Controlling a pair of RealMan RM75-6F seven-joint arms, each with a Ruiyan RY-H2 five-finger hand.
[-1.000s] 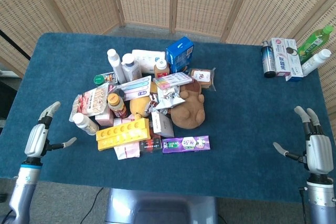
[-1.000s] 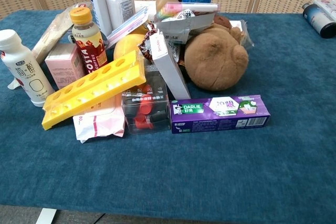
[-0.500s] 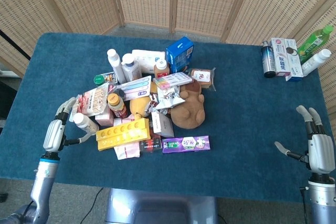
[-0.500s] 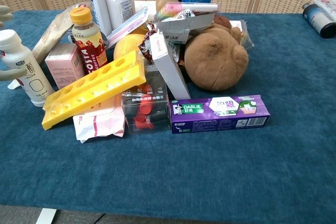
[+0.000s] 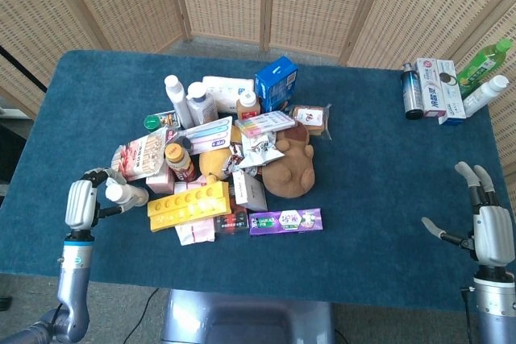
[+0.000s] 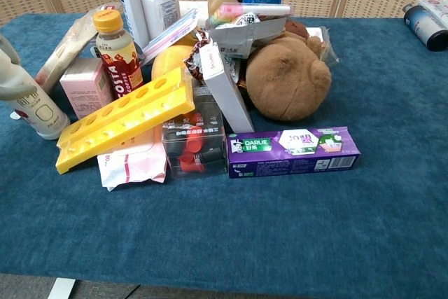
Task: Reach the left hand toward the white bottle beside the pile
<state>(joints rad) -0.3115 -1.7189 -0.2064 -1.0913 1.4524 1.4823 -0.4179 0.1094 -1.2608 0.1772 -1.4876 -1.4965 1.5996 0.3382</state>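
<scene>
Already the left hand [image 5: 81, 201] wraps the white bottle [image 5: 121, 193]; a loose grip could topple it into the pile [image 5: 222, 167].

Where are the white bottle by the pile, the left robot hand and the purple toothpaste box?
white bottle [image 6: 38, 113]: chest view, lower label.
left robot hand [image 5: 81, 201]: head view, back of the hand.
purple toothpaste box [image 6: 292, 150]: chest view, front face.

We see the left hand [image 5: 81, 203] closed round the white bottle [image 5: 122, 194] at the pile's left edge, beside the yellow tray [image 5: 189, 204]. R. hand [image 5: 480, 227] rests w/ fingers spread, well apart, on blue bench [image 5: 379, 191].
</scene>
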